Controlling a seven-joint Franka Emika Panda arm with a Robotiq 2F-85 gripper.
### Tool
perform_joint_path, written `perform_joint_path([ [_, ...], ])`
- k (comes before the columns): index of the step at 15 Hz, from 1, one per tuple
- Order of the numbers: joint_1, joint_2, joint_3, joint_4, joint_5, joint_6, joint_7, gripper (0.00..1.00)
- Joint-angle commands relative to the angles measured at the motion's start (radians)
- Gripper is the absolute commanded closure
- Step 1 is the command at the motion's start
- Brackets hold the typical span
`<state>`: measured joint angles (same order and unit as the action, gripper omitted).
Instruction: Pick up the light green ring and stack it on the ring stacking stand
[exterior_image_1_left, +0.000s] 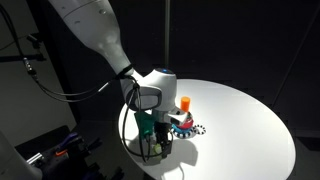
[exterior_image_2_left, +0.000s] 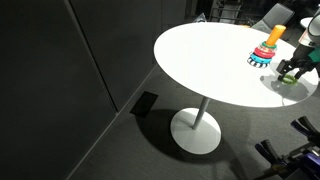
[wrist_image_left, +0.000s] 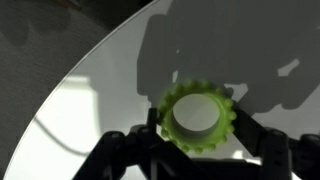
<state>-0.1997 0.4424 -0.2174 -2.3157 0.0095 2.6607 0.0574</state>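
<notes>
The light green ring (wrist_image_left: 198, 116) is a lime, knobby-edged ring lying between my gripper's fingers (wrist_image_left: 196, 130), low on the white round table (wrist_image_left: 90, 90). The gripper is closing around it but is not yet shut on it. In both exterior views the gripper (exterior_image_1_left: 153, 145) (exterior_image_2_left: 289, 72) is down at the table surface near the edge, with a bit of green (exterior_image_2_left: 287, 80) under it. The ring stacking stand (exterior_image_1_left: 183, 117) (exterior_image_2_left: 266, 48), with an orange peg and red and teal rings, stands upright a short way from the gripper.
The white round table (exterior_image_1_left: 240, 130) (exterior_image_2_left: 200, 50) stands on a single pedestal foot (exterior_image_2_left: 196, 130). The table edge runs close beside the gripper. Dark walls and floor surround it, and cables and dark equipment sit near the robot base (exterior_image_1_left: 50, 150).
</notes>
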Motion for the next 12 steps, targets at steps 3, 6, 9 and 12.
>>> perform_joint_path([
  [3,-0.005,-0.021,-0.012,0.006,0.005,-0.013,0.016,0.51],
  [6,-0.005,-0.048,-0.024,0.000,0.000,-0.021,0.018,0.51],
  [9,0.001,-0.080,-0.040,-0.003,-0.011,-0.032,0.024,0.51],
  [12,0.007,-0.122,-0.056,-0.004,-0.029,-0.055,0.029,0.51],
])
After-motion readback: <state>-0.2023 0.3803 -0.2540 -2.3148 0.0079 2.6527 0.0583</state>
